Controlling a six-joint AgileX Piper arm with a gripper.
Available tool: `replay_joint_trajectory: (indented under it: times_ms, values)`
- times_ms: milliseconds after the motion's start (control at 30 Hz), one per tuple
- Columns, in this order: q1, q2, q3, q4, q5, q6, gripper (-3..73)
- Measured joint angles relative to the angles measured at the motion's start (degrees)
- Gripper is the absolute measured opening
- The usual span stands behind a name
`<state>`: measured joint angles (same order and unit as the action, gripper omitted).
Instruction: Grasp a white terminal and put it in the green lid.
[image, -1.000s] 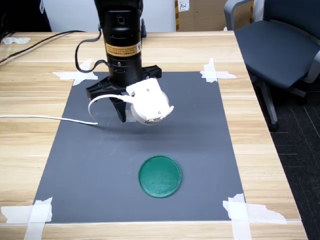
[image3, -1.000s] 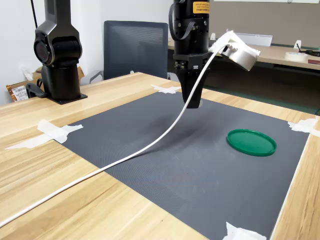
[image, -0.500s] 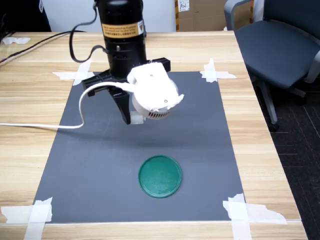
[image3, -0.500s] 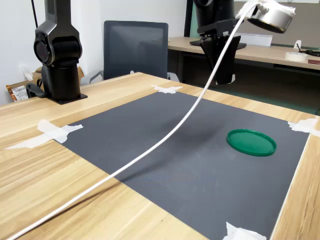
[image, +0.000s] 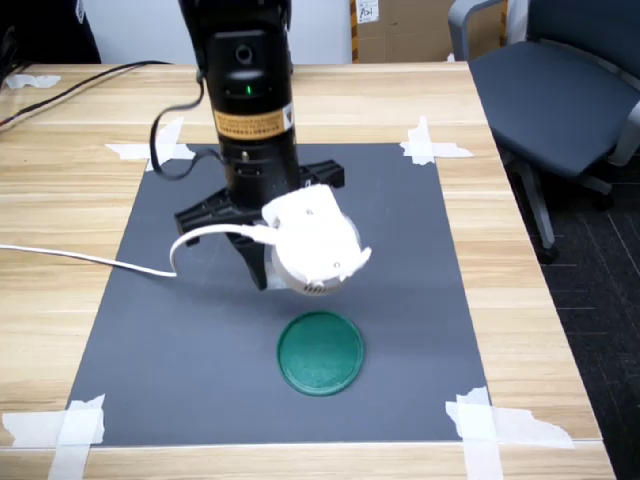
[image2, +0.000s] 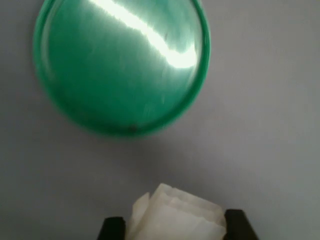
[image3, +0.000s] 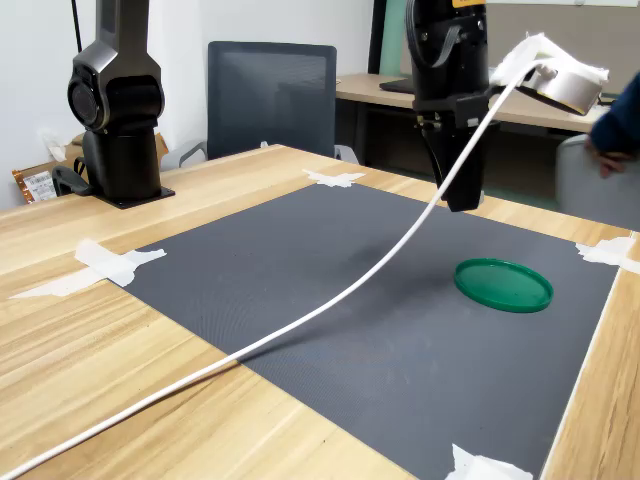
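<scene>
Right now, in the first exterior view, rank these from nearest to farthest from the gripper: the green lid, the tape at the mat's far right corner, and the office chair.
1. The green lid, on the mat just in front of the gripper.
2. The tape, at the mat's far right corner.
3. The office chair, off the table at the first exterior view's upper right.

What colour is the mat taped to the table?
Dark grey mat, plain and unpatterned; the first exterior view shows it best.
</scene>
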<state>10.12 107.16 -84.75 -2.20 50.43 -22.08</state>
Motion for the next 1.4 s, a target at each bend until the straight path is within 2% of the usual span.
replay_joint_trajectory:
  times_ms: [300, 567, 767, 967, 1100, 1267, 1400]
  values:
    - [0.0, 6.3, -3.8, 1.2, -3.3, -2.7, 34.2]
    - [0.0, 8.7, -7.1, 6.1, -0.6, -7.7, 34.2]
    - [0.0, 9.5, -7.1, 6.6, 0.8, -9.5, 34.5]
    - [0.0, 9.6, -7.2, 6.8, 0.2, -9.4, 46.1]
    - [0.0, 9.6, -7.2, 6.8, 0.6, -9.0, 49.2]
    - [0.0, 8.1, -7.2, 6.8, 0.6, -6.0, 48.2]
    - [0.0, 4.2, -7.2, 6.4, -0.3, -2.2, 41.0]
